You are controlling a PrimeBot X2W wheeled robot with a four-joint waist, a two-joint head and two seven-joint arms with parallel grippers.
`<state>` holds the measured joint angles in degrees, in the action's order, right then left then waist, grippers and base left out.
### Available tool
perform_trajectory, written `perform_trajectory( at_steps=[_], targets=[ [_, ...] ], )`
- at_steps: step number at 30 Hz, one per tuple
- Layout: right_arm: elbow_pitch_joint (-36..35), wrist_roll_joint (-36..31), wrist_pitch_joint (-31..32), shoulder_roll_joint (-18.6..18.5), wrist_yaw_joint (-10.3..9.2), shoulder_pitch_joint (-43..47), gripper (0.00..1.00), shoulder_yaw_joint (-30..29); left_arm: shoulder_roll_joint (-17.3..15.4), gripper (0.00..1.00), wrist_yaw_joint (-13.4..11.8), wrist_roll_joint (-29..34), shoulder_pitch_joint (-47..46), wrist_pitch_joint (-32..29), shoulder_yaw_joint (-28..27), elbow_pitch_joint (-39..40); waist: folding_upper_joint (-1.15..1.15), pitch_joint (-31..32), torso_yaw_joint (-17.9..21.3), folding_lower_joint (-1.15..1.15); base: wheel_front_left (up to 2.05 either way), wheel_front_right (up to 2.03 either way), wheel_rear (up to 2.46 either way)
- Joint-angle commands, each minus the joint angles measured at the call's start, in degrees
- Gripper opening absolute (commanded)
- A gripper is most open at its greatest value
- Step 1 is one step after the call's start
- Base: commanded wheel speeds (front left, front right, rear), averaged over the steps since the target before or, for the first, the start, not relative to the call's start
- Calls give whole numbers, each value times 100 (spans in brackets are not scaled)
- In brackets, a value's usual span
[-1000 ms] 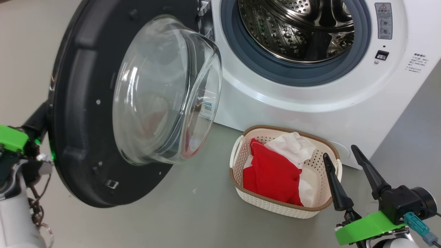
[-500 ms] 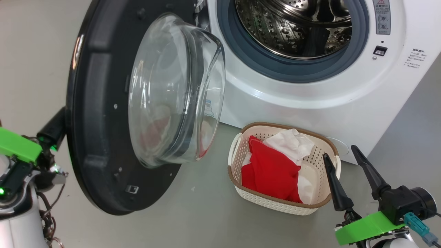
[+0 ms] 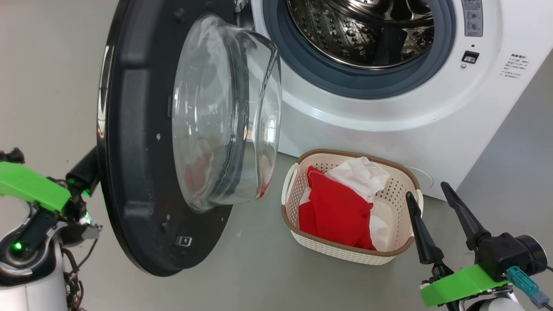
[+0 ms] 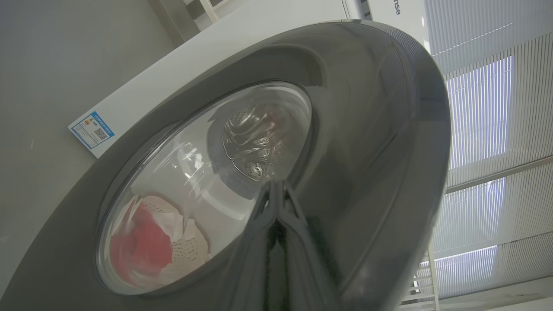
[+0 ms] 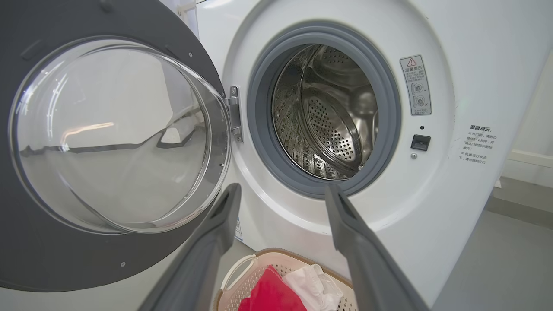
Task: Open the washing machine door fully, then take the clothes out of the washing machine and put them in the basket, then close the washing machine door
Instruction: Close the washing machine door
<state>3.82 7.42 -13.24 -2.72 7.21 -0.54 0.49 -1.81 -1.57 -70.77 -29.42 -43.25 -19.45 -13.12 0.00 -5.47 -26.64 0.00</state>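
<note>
The washing machine (image 3: 389,112) stands with its steel drum (image 3: 363,30) showing no clothes. The washing machine door (image 3: 134,151) hangs partly open, its glass bowl (image 3: 224,116) facing the opening. My left gripper (image 4: 276,186) is shut, with its tips against the door's glossy outer rim (image 4: 371,142); in the head view its dark finger (image 3: 84,172) reaches behind the door's left edge. The basket (image 3: 376,162) sits on the floor before the machine and holds the clothes: red pieces (image 3: 337,207) and a white one (image 3: 358,175). My right gripper (image 3: 426,190) is open and empty just right of the basket, and points at the drum (image 5: 283,190).
Grey floor (image 3: 268,276) lies in front of the basket and under the door. The machine's right side meets grey floor (image 3: 518,164). Window blinds (image 4: 488,129) show beyond the door in the left wrist view. A blue label (image 4: 93,129) sticks on the machine's front.
The door has swung further toward the machine's opening and is now more edge-on. My left gripper has moved right with it behind its rim. The head view shifted slightly. The right gripper has not moved.
</note>
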Motion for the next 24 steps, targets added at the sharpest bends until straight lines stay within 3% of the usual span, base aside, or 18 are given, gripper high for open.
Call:
perform_trajectory(
  at_steps=[1,9,16,18,19,24],
  targets=[
    [-116,91,-71,-16,28,-252,100,115,-116,0,-17,-93,18,-40,-41,214,0,-11,7,0,0,0,0],
    [-72,114,-97,-16,28,-299,100,120,-110,0,-49,-220,90,128,103,274,0,-35,27,0,0,0,0],
    [-54,132,-115,-16,28,-322,100,111,-109,0,45,-11,165,812,33,324,0,-58,41,0,0,0,0],
    [-51,132,-120,-16,28,-319,100,98,-126,83,128,165,201,1053,23,348,0,-54,38,0,0,0,0],
    [-50,132,-122,-16,28,-315,100,92,-131,100,173,251,226,1155,30,357,0,-48,35,0,0,0,0],
    [-55,145,-132,-16,28,-276,100,67,-210,100,454,766,405,1711,84,459,0,-8,1,0,0,0,0]
  ],
)
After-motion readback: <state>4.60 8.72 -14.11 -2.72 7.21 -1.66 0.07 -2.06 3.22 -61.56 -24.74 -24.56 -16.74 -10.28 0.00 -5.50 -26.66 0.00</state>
